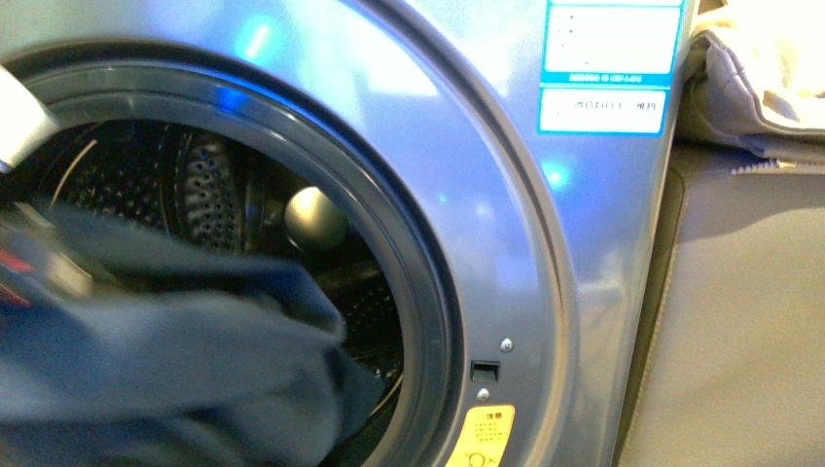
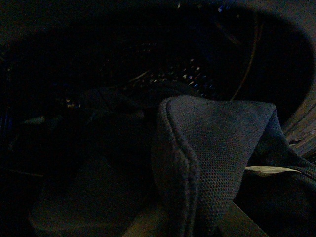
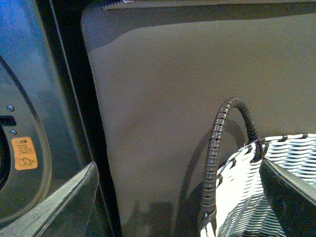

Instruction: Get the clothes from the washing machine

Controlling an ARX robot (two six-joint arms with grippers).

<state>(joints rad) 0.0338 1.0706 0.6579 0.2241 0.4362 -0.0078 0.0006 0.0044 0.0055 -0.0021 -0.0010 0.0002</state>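
Front view first: right up close on the grey washing machine (image 1: 457, 146), with an open porthole, a dark rim and a perforated drum (image 1: 209, 185) behind. Bulging over the lower left of that opening, and blurred: the blue clothes (image 1: 165, 370). Blue-white labels (image 1: 608, 63) high on the panel, an orange sticker (image 1: 486, 438) low by the rim. Beige cushion (image 1: 749, 321) just beside the machine on the right, pale cloth (image 1: 749, 68) heaped above it.

Over to the left wrist view, and very dim here. Looks straight into the drum, with glinting holes at the back. Close in, a ribbed fold of the clothes standing up, pinched in the left claw (image 2: 190, 212), closed around the fabric.

Right wrist view now. Nothing held in the right claw (image 3: 177, 165), spread wide. White woven basket (image 3: 237, 192) with a dark wrapped handle (image 3: 215, 158) near one finger, against the cushion. Machine's side and sticker off by the other finger.
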